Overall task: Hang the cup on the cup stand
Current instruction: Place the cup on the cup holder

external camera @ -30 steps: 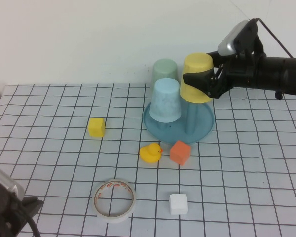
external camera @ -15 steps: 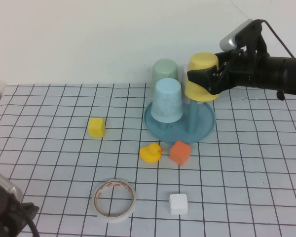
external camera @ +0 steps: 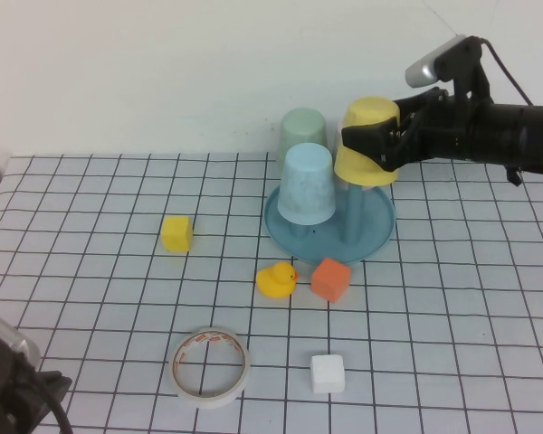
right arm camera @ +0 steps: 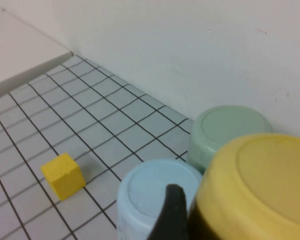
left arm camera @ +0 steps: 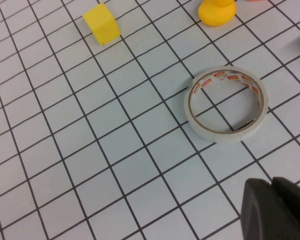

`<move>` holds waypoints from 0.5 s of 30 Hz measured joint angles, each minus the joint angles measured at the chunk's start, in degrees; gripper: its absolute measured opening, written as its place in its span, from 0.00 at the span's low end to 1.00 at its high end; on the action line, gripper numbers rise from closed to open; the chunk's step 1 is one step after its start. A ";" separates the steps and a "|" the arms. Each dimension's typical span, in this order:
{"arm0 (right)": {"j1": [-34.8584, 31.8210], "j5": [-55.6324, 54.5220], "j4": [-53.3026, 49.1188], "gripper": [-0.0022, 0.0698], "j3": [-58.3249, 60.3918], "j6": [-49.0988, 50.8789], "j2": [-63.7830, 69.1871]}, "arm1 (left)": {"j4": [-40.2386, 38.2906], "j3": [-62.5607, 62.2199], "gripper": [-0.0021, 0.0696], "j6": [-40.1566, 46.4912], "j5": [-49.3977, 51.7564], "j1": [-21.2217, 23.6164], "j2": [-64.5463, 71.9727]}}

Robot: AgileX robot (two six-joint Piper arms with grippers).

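The right end effector (external camera: 385,145) pinches the yellow cup (external camera: 366,142), held upside down and tilted over a peg of the teal cup stand (external camera: 373,237) near the bench's far edge. A light blue cup (external camera: 305,183) and a pale green cup (external camera: 301,132) sit inverted on neighbouring pegs, crowding it. A rubber duck (external camera: 276,280) and orange block (external camera: 330,278) lie just in front of the stand. A yellow block (external camera: 176,232), tape roll (external camera: 210,365) and white block (external camera: 327,372) lie apart. The left end effector (left arm camera: 275,210) hovers at the near left corner, fingers pressed together.
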 joint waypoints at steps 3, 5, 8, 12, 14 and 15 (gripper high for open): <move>0.00 0.00 0.00 0.87 0.00 3.37 0.00 | 0.00 0.00 0.03 -0.56 0.00 0.00 0.00; 0.00 0.00 0.00 0.87 0.00 3.81 0.00 | 0.00 0.00 0.03 -0.71 0.00 0.00 0.00; 0.00 -0.89 0.05 0.87 0.00 2.39 0.00 | 0.00 0.00 0.03 -0.71 0.00 0.00 0.00; 0.00 -2.48 0.05 0.89 0.00 2.28 0.00 | 0.00 0.00 0.03 -0.71 0.00 0.00 0.00; 0.00 -3.16 0.05 0.90 0.00 2.28 0.00 | 0.00 0.00 0.03 -0.71 0.00 0.00 0.00; 0.11 -3.46 0.05 0.90 0.00 2.28 0.00 | 0.00 0.00 0.03 -0.80 0.00 0.00 0.00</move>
